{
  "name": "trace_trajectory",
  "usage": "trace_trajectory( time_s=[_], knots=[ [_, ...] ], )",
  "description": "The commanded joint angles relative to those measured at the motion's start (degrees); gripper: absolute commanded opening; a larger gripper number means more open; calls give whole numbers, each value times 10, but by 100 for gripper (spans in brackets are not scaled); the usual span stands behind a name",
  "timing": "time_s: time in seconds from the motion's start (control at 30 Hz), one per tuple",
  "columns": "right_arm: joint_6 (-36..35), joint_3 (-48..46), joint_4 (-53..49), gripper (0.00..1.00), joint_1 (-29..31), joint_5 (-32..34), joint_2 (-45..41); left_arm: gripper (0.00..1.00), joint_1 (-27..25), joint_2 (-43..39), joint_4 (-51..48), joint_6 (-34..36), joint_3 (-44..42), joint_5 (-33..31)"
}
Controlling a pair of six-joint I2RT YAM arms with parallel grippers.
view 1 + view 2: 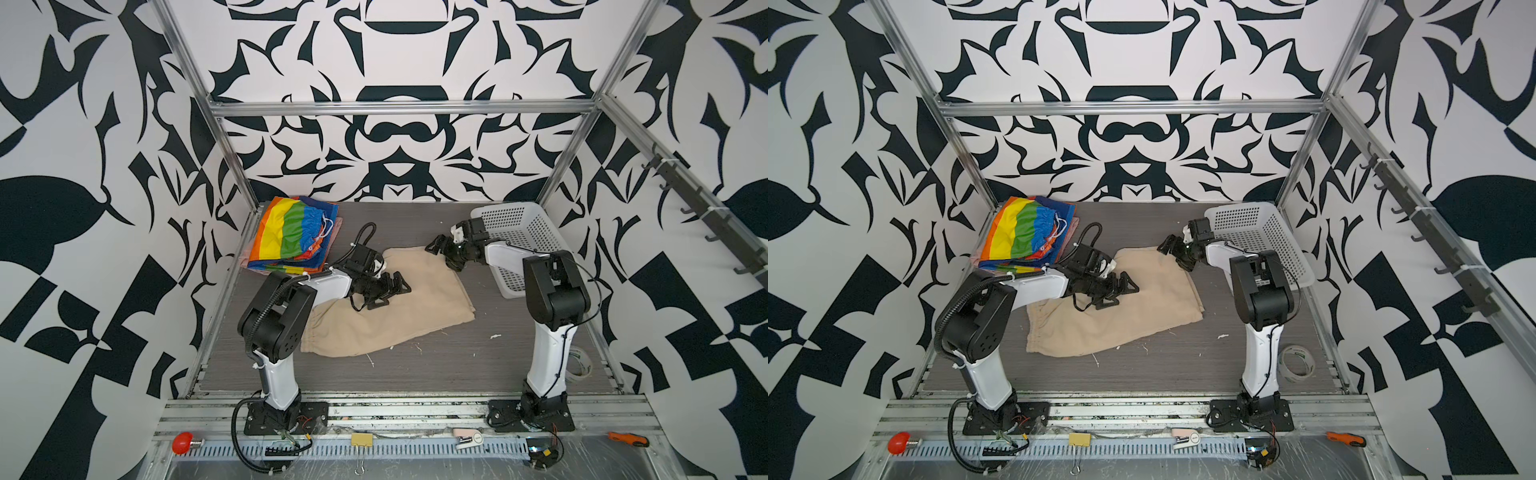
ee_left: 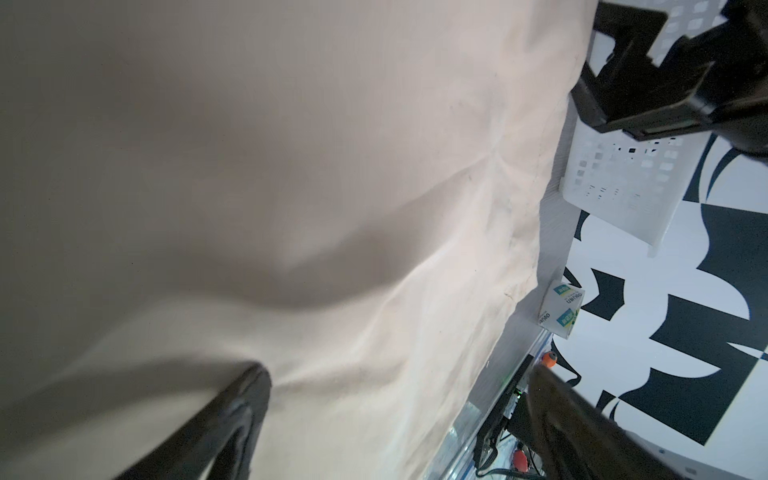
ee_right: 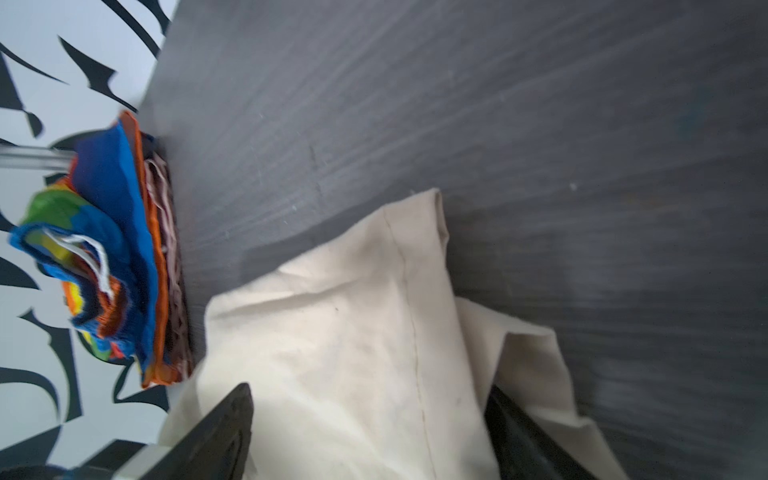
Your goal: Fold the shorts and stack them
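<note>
Top views: pink shorts (image 1: 336,226) beneath rainbow shorts (image 1: 291,230)

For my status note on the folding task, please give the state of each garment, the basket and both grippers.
Beige cloth shorts: lying on the table, not yet stacked.
Salmon-pink cloth shorts: folded, lowest in the far left corner.
Rainbow-striped cloth shorts: folded, on top of the pink pair.
White perforated plastic basket: looks empty.
Left gripper: open, over the beige shorts.
Right gripper: open, at their far corner.
</note>
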Motion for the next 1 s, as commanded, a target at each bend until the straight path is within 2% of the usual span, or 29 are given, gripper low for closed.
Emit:
trace_trajectory(
  time_s=[0.0,0.37,0.57,0.97],
  knots=[
    [18,37,16,86,0,-25,-3,99,-2,57,-62,14,-45,-47],
    [34,84,43,86,4,-103,65,99,-2,73,-75,24,-29,-50],
    [50,130,67,86,5,-98,91,99,-2,75,-79,28,-30,-55],
    [133,350,63,86,6,-101,235,99,-2,75,-68,26,-59,-58]
  ],
)
